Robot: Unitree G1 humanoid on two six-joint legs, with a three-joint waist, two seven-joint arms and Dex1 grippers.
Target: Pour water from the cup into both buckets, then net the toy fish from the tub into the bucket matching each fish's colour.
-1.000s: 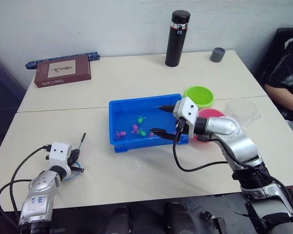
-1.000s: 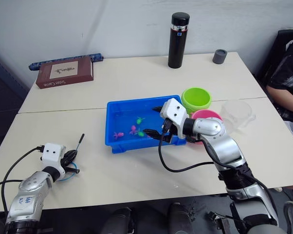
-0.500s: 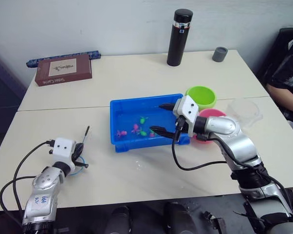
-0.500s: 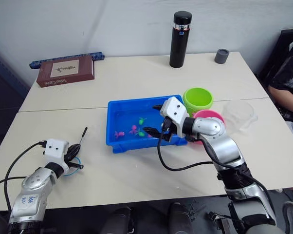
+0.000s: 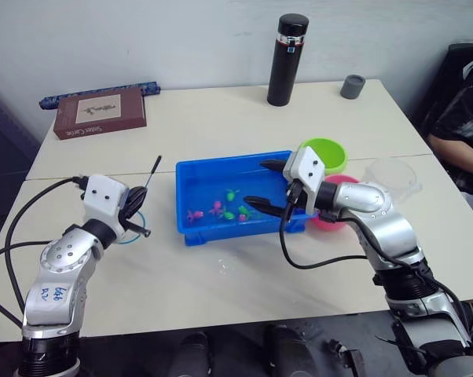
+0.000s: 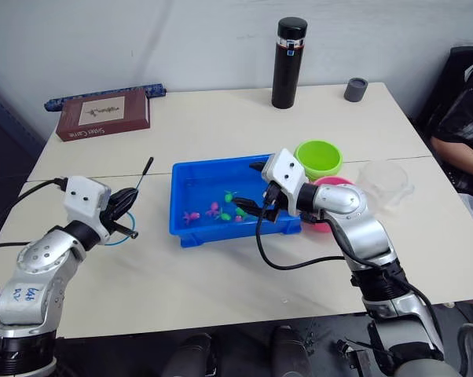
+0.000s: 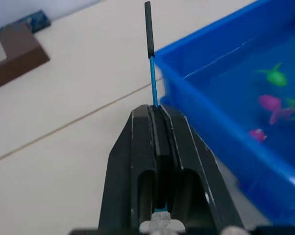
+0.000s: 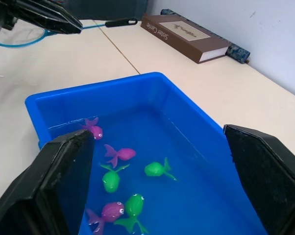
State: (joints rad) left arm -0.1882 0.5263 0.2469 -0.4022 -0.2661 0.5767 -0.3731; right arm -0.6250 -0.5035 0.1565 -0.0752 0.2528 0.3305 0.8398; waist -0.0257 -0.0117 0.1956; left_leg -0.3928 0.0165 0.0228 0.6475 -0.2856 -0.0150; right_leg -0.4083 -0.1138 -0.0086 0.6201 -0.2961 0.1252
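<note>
The blue tub (image 5: pixel 225 160) sits mid-table with water and several tiny toy fish, pink (image 8: pixel 119 154) and green (image 8: pixel 157 169). My right gripper (image 5: pixel 266 186) hangs open over the tub's right end, with nothing between its fingers. Just right of the tub stand the lime green bucket (image 5: pixel 324 152) and, nearer, the pink bucket (image 5: pixel 340 183); the clear cup (image 5: pixel 390 174) is further right. My left gripper (image 5: pixel 136 214) is raised left of the tub, shut on a small net with a thin blue handle (image 7: pixel 151 73) and black tip (image 5: pixel 153 168).
A tall black flask (image 5: pixel 286 49) and a small grey cup (image 5: pixel 351 86) stand at the back. A brown book (image 5: pixel 100 112) lies at the back left. A person (image 5: pixel 464 118) sits at the table's right side.
My left arm has lifted the net off the table and carried it up and right, toward the tub. The right gripper has stayed open over the tub.
</note>
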